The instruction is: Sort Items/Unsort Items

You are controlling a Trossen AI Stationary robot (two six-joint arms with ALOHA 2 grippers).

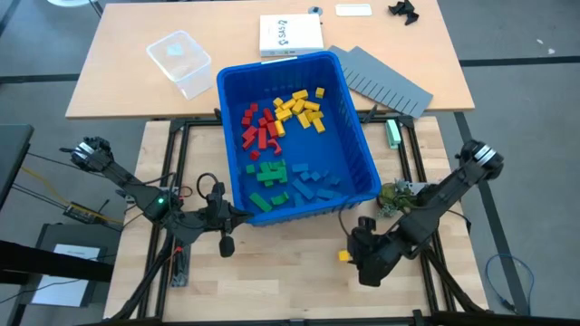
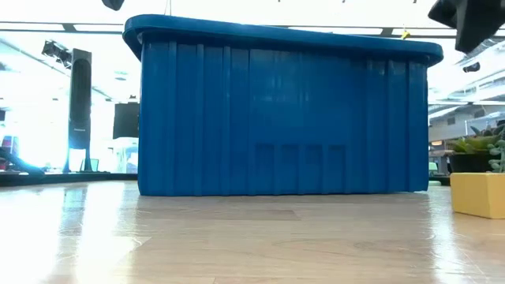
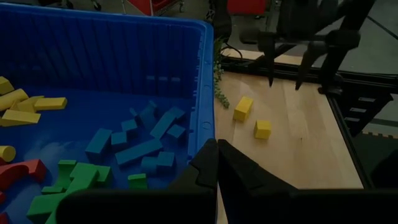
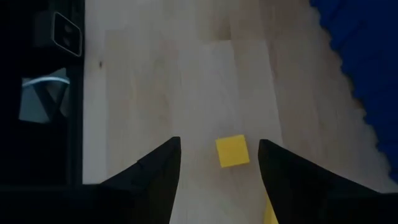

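The items lie grouped by colour inside the blue bin [image 1: 299, 136]: red blocks [image 1: 258, 127], yellow blocks [image 1: 299, 110], green blocks [image 1: 269, 177] and blue blocks [image 1: 313, 181]. Two yellow blocks [image 3: 243, 108] [image 3: 262, 129] rest flat on the wooden table to the right of the bin's near corner. My right gripper [image 4: 219, 146] hangs open above them, and one yellow block [image 4: 232, 151] shows below the gap between its fingers, untouched. My left gripper [image 3: 217, 163] is shut and empty, just outside the bin's near-left corner [image 1: 234, 219].
The bin's tall wall [image 2: 276, 118] stands between the two arms. A small plant [image 1: 396, 195] sits by the right arm. On the far table are a clear container [image 1: 181, 59], a white box [image 1: 290, 36] and grey slotted divider sheets [image 1: 381, 81]. Bare wood lies along the near edge.
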